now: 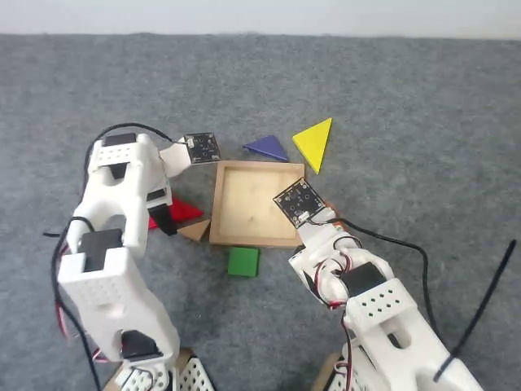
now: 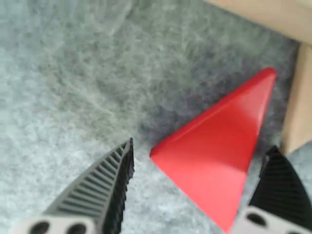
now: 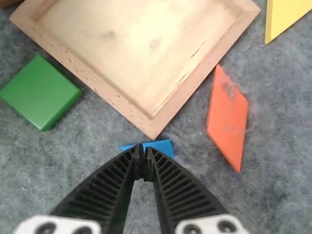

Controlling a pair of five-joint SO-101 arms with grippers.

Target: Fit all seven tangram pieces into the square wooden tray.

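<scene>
Red triangle (image 2: 219,161) lies within the spread left gripper (image 2: 201,146); right gripper (image 3: 144,152), pressed together, over blue piece (image 3: 160,146) beside tray (image 3: 163,113).

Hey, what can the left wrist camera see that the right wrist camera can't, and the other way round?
The left wrist view brings the red triangle, lying on the grey carpet inside the open left gripper. The right wrist view brings the green square, the orange parallelogram, a corner of the yellow triangle, and a small blue piece just past the shut right gripper. Both take in part of the wooden tray and the carpet.
</scene>
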